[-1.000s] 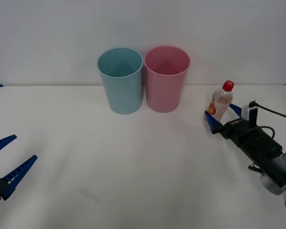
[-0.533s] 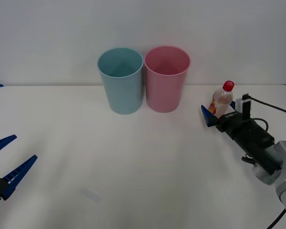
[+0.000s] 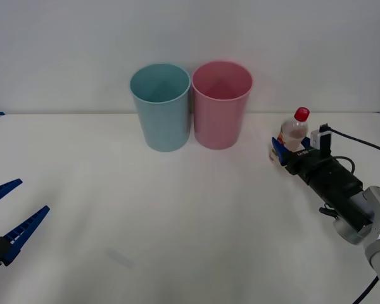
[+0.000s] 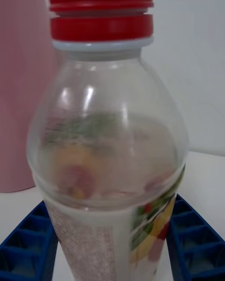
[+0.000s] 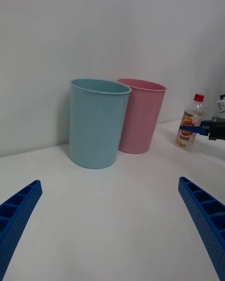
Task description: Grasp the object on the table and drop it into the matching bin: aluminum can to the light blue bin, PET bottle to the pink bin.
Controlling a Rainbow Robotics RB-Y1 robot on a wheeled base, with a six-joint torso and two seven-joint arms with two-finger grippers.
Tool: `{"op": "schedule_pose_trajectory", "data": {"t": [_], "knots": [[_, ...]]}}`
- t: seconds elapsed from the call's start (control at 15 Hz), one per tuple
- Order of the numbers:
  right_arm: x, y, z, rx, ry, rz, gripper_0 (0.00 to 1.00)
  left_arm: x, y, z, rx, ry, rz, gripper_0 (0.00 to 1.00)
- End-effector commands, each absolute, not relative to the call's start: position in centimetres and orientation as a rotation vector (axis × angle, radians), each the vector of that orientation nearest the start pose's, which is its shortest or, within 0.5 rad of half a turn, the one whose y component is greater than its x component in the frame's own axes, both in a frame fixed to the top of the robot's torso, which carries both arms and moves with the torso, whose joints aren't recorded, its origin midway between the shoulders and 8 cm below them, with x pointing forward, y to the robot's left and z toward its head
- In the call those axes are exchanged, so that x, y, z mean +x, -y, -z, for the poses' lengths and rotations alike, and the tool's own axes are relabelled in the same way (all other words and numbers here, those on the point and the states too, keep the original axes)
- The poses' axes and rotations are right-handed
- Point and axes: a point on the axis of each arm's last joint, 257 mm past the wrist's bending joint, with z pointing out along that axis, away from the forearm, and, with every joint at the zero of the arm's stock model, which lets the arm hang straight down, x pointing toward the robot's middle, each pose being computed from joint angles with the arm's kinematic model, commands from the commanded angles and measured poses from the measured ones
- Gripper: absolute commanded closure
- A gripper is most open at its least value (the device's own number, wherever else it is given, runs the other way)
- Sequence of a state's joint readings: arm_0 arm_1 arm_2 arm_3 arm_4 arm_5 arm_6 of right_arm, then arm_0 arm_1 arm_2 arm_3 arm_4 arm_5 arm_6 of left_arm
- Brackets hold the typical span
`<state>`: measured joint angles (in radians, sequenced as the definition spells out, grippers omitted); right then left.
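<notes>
The PET bottle [image 3: 296,130], clear with a red cap and a red-yellow label, stands upright on the white table [image 3: 177,221] at the right, a little right of the pink bin [image 3: 220,107]. My right gripper [image 3: 291,147] is closing on its lower body, one blue finger at each side. Close up in the right wrist view, the bottle [image 4: 108,136] stands between the two fingers [image 4: 28,243]. The light blue bin [image 3: 161,111] stands touching the pink bin's left side. My left gripper [image 3: 16,209] hangs open at the near left, holding nothing.
Both bins stand near the table's back edge, against a plain white wall. A black cable [image 3: 361,145] runs from the right wrist towards the right edge. In the left wrist view, the light blue bin [image 5: 96,122] and pink bin [image 5: 140,117] stand ahead, the bottle [image 5: 190,129] beyond.
My right gripper slid forward around the bottle and its fingers narrowed towards the bottle's sides. The bottle stays upright in place. The left arm has not moved.
</notes>
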<state>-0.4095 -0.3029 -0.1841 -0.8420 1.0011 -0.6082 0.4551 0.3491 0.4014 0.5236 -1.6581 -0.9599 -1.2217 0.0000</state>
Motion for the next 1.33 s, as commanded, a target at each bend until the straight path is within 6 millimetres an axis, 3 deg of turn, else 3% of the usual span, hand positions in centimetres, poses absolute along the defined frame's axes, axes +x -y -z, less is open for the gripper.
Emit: {"op": "schedule_pose_trajectory", "data": {"t": [0.07, 0.47, 0.67, 1.33], "knots": [[61.0, 26.2, 25.7, -0.316, -1.583, -0.254, 1.00, 34.2, -33.0, 16.9, 0.465, -1.441, 0.567, 0.00], [60.1, 25.3, 23.9, -0.345, -1.524, -0.290, 1.00, 34.2, -33.0, 16.9, 0.465, -1.441, 0.567, 0.00], [58.3, 25.4, 21.7, -0.354, -1.465, -0.292, 1.00, 34.2, -33.0, 16.9, 0.465, -1.441, 0.567, 0.00], [50.3, 22.0, 12.6, -0.360, -1.360, -0.561, 1.00, 34.2, -33.0, 16.9, 0.465, -1.441, 0.567, 0.00]]}}
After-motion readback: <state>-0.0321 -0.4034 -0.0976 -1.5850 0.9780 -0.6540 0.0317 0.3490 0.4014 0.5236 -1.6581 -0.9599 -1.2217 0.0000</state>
